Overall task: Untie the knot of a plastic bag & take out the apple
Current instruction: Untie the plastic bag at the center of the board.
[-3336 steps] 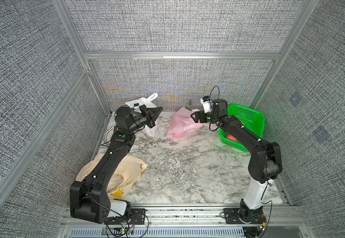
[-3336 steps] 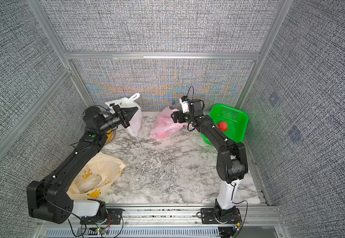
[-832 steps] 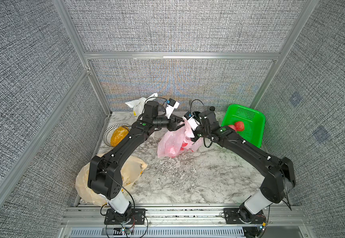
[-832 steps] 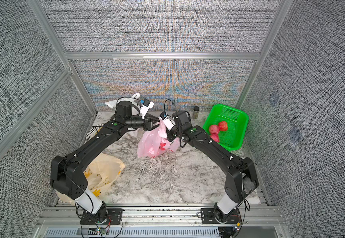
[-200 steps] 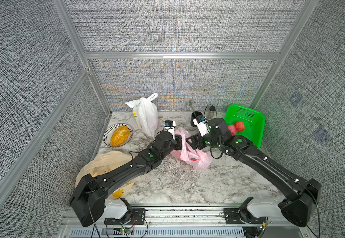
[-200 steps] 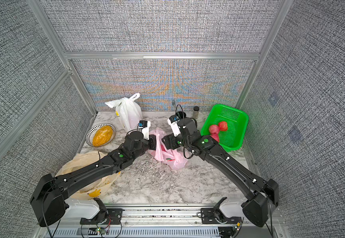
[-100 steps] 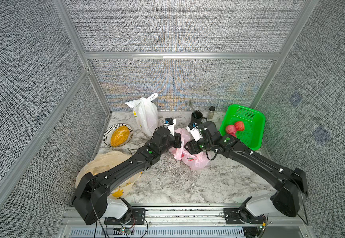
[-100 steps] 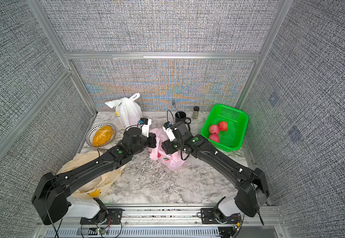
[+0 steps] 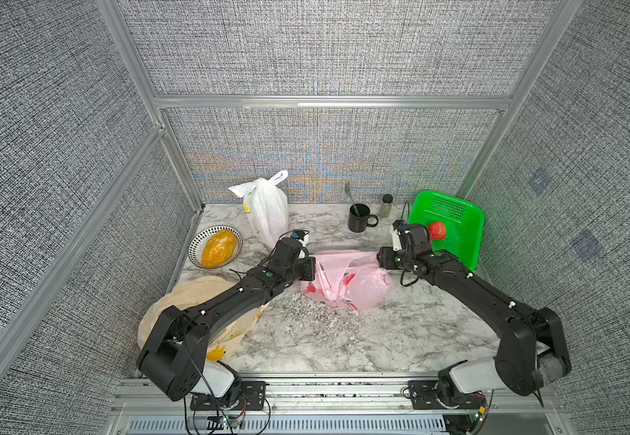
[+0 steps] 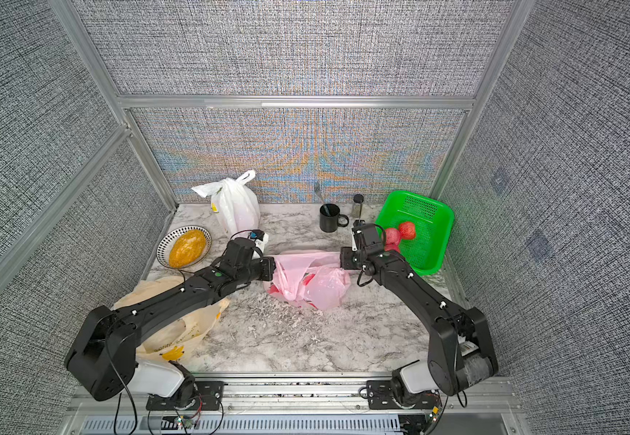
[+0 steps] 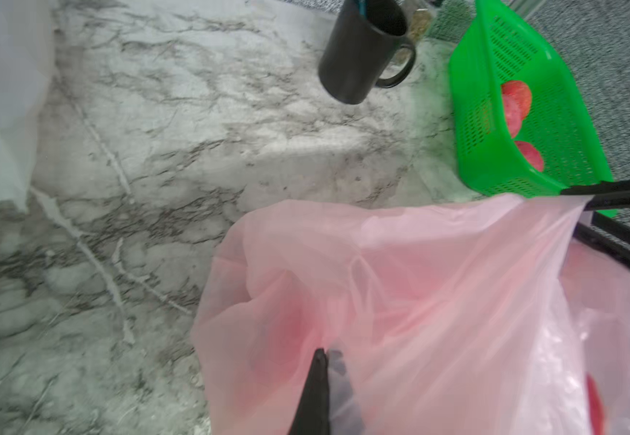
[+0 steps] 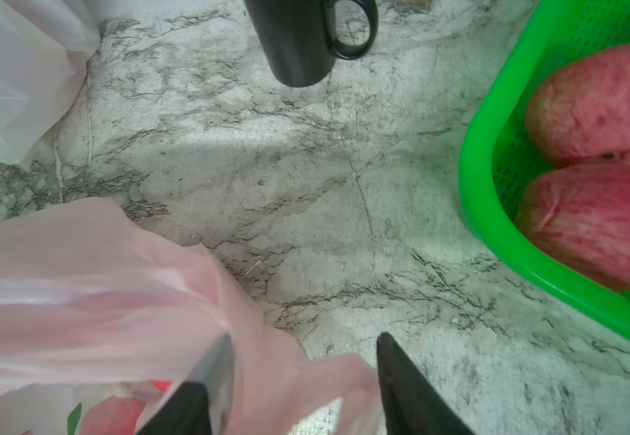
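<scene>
On your far left a crumpled beige plastic bag (image 9: 189, 293) lies on the marble counter (image 9: 343, 339) under the left arm. Behind it sits a round patterned bowl (image 9: 196, 244) with a yellow lump of food (image 9: 218, 248). A knotted white plastic bag (image 9: 268, 211) stands upright near the back wall.

Your left claw (image 11: 326, 356) is clenched on the thin pink plastic bag (image 9: 362, 286). In the left wrist view its two tips meet with a fold of film pinched between them. That bag lies mid-counter between the two claws, its upper film stretched from one to the other. Red patches show through it in both top views. I cannot tell whether they are the apple or print.

Behind the bag stand a black ceramic mug (image 9: 358, 218) with a fork (image 9: 348, 190) in it and a small dark-lidded jar (image 9: 387, 205).

Your right claw (image 12: 304, 339) is released, with bare counter showing between its tips. Pink film drapes over one finger (image 12: 211, 376) and sags between the two.

At the far right a green perforated plastic basket (image 9: 456, 214) holds red apples (image 10: 406, 230), just beside the right wrist.
</scene>
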Available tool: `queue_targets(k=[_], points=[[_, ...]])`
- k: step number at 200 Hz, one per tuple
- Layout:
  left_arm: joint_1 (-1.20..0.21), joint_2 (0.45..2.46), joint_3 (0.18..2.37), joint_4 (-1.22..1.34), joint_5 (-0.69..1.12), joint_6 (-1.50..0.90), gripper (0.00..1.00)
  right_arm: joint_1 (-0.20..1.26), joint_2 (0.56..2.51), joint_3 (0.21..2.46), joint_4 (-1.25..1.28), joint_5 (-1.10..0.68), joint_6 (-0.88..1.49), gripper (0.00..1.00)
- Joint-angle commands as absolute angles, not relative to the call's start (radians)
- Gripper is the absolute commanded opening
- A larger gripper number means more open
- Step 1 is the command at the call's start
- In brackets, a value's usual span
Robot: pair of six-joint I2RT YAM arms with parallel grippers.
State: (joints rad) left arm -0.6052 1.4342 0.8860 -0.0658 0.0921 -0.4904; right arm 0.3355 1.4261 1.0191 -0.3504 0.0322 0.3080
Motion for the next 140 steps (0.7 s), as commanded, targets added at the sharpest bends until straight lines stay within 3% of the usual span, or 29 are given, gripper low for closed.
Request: queue_targets(k=[1, 26, 86, 140], points=[[-0.585, 1.414, 0.869, -0.128, -0.023, -0.496, 0.00, 0.297, 1.400, 0.969, -0.299, 0.086, 0.348, 0.61], [-0.555, 1.380, 0.837, -0.113, -0.025, -0.501, 0.01, 0.252, 1.378, 0.925, -0.283, 0.051, 0.342, 0.60], [-0.535, 1.343, 0.806, -0.054, 0.055, -0.500, 0.16, 0.273, 1.344, 0.907, -0.275, 0.006, 0.330, 0.59], [-0.537, 1.295, 0.815, -0.032, 0.114, -0.517, 0.20, 0.396, 1.241, 1.105, -0.371, 0.078, 0.250, 0.76]])
